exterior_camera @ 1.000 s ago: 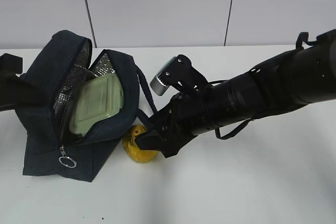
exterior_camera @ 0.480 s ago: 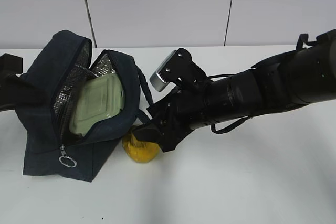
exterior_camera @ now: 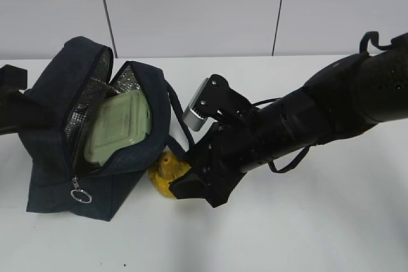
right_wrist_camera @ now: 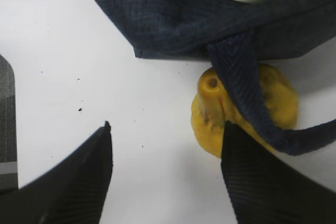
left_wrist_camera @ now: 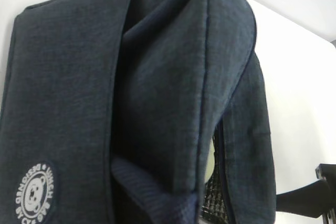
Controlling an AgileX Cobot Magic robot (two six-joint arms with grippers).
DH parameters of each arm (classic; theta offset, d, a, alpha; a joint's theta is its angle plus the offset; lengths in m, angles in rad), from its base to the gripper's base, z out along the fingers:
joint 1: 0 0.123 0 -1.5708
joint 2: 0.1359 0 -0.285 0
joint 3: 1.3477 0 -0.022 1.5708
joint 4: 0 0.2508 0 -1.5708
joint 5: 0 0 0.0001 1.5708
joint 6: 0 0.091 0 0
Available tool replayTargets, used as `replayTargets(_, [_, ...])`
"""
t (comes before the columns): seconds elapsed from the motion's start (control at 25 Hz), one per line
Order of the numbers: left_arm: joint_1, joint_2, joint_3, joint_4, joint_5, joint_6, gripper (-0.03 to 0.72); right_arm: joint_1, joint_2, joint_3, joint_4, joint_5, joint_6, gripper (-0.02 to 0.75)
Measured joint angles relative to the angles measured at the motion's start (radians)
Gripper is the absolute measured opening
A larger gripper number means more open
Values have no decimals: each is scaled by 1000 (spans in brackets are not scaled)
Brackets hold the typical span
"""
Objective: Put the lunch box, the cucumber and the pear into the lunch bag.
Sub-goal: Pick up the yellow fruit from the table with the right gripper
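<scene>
The navy lunch bag (exterior_camera: 57, 157) lies open on the white table, foil lining showing. The sage-green lunch box (exterior_camera: 118, 130) sits inside its mouth. The yellow pear (exterior_camera: 164, 171) lies on the table against the bag's front corner, with the bag's strap (right_wrist_camera: 239, 85) draped over it. My right gripper (exterior_camera: 191, 186) is open and low beside the pear. In the right wrist view the gripper (right_wrist_camera: 167, 127) has one finger over bare table and the other at the edge of the pear (right_wrist_camera: 207, 114). The left wrist view shows mostly the bag's fabric (left_wrist_camera: 68, 77). The cucumber is out of view.
The left arm (exterior_camera: 11, 103) is a dark shape at the bag's far left side. The bag's zipper ring pull (exterior_camera: 81, 194) hangs at its front. A white wall stands behind the table (exterior_camera: 306, 221).
My right gripper rose over the pear, then dropped lower and nearer the table's front, at the pear's right side. The bag, lunch box and left arm have not moved.
</scene>
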Motion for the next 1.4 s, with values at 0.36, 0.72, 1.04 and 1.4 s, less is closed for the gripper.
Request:
replayTargets(0.36, [0, 0, 0, 1, -1, 0, -19, 0, -22, 0, 25, 29, -2, 505])
replayTargets(0.72, [0, 0, 0, 2, -2, 0, -19, 0, 25, 0, 178, 25, -161, 505])
replayTargets(1.04, [0, 0, 0, 2, -2, 0, -19, 0, 93, -6, 260, 25, -235, 505])
replayTargets(1.4, [0, 0, 0, 2, -4, 0, -19, 0, 109, -57, 332, 23, -310, 505])
